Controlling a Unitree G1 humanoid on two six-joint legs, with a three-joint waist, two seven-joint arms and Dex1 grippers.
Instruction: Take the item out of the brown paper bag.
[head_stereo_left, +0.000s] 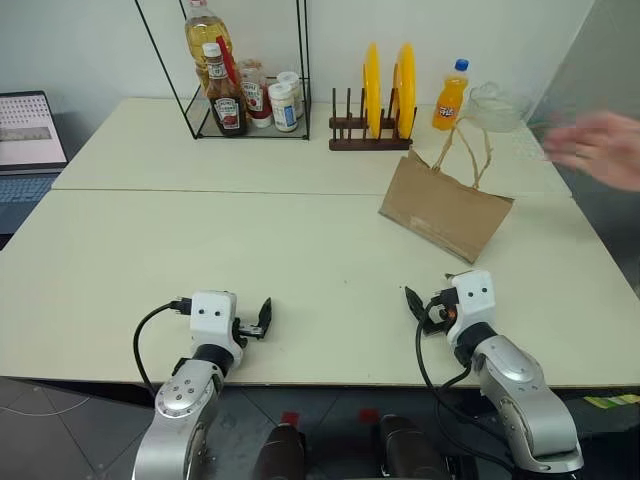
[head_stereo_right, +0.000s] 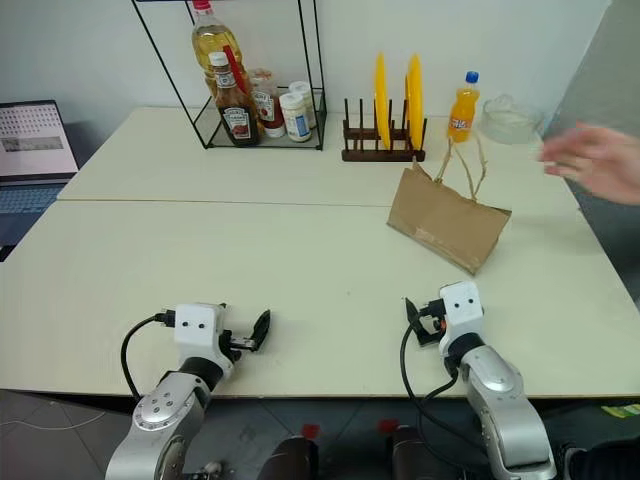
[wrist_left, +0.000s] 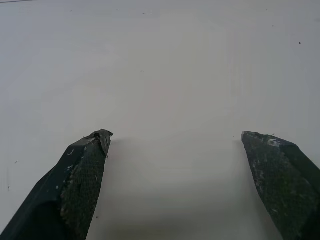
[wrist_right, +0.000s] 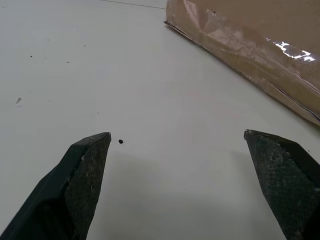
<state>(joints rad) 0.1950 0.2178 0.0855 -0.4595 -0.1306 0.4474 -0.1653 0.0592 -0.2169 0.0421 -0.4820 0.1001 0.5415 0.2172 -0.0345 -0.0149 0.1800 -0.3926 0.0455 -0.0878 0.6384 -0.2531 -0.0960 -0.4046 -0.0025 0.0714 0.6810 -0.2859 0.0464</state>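
Left tool (head_stereo_left: 262, 318): fingers spread wide, empty, over bare worktop near the front edge, left of centre. Right tool (head_stereo_left: 417, 305): likewise wide and empty, near the front edge, right of centre, aimed toward the bag.

Brown paper bag (head_stereo_left: 445, 207): lies flat on its side toward the right rear of the worktop (head_stereo_left: 250, 250), its near corner just ahead of the right tool, its two cord handles (head_stereo_left: 468, 152) pointing toward the rear edge. The bottle to be removed cannot be seen; it is judged to be inside, since the bag is not fully collapsed.

Handling, as a judgement: the bag is thin, light and creases easily; it will slide on the smooth top if pulled without being pinned. One tool should hold down the closed bottom end or a side wall, while the other enters at the mouth by the handles. A small plastic bottle would be round, smooth and inclined to roll; take it across the body.

Surface: pale, smooth, matte, two tops joined by a seam. Rear edge, left to right: laptop (head_stereo_left: 30, 140), wire rack of sauce bottles (head_stereo_left: 240, 80), plate rack with yellow plates (head_stereo_left: 385, 95), orange soda bottle (head_stereo_left: 451, 97), glass bowl (head_stereo_left: 497, 107). A person's hand (head_stereo_left: 598, 148) hovers at the right edge, beyond the bag.
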